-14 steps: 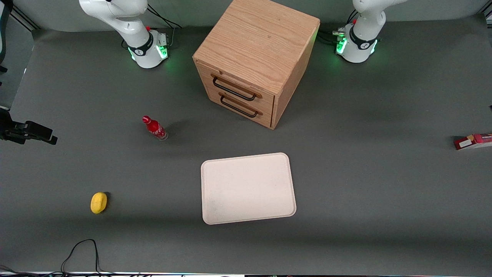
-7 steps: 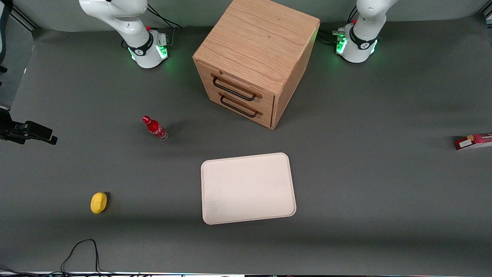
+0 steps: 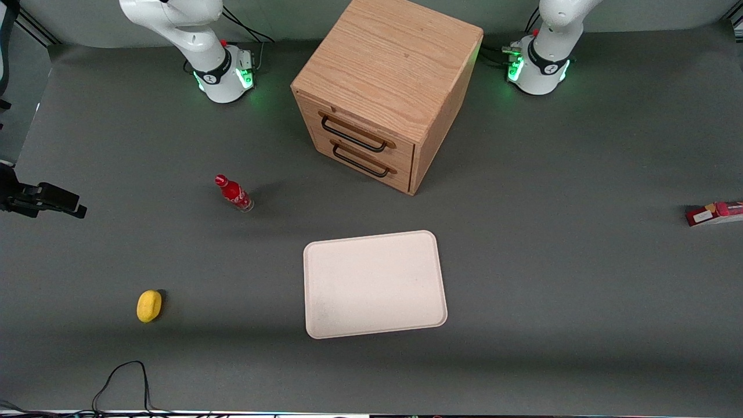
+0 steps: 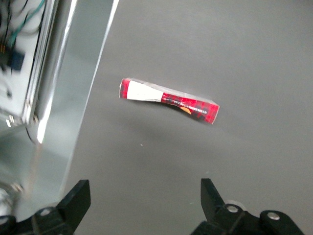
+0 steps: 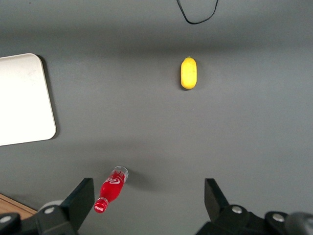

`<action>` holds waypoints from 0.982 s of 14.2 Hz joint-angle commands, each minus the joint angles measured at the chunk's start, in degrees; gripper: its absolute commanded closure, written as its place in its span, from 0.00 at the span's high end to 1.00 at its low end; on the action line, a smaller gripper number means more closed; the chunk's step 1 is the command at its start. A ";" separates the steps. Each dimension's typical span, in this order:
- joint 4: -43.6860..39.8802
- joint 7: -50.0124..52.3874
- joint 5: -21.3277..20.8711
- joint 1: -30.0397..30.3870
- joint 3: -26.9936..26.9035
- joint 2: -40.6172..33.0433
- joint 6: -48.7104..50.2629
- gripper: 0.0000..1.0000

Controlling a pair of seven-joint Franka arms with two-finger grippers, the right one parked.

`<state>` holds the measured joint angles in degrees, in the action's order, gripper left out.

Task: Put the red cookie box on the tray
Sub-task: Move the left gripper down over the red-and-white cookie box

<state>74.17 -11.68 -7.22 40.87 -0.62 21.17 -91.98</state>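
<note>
The red cookie box [image 3: 715, 213] lies flat on the grey table at the working arm's end, cut by the front view's edge. In the left wrist view it [image 4: 168, 102] is a slim dark-red carton with a white patch. My gripper [image 4: 145, 196] is open and empty, hanging above the table with the box ahead of its fingertips, apart from them. The gripper is out of the front view. The cream-white tray [image 3: 375, 283] lies flat near the table's middle, nearer the front camera than the cabinet, with nothing on it.
A wooden two-drawer cabinet [image 3: 383, 93] stands farther from the camera than the tray. A small red bottle [image 3: 234, 193] and a yellow lemon-like object [image 3: 149, 305] lie toward the parked arm's end. A metal frame [image 4: 54, 73] runs beside the box at the table's end.
The working arm's upper part has shifted slightly in the front view. The box, tray and other objects have not moved.
</note>
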 commanded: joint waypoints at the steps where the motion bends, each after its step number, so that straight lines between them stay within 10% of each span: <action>1: 1.15 18.56 -0.34 0.97 0.36 -0.07 0.40 1.00; 6: 2.21 47.06 -0.43 0.88 0.36 0.19 -0.82 1.00; 14: 21.36 54.48 2.47 1.67 0.45 0.45 -23.13 1.00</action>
<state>90.81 41.59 -5.73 41.82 -0.45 22.68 -110.39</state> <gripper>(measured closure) 0.000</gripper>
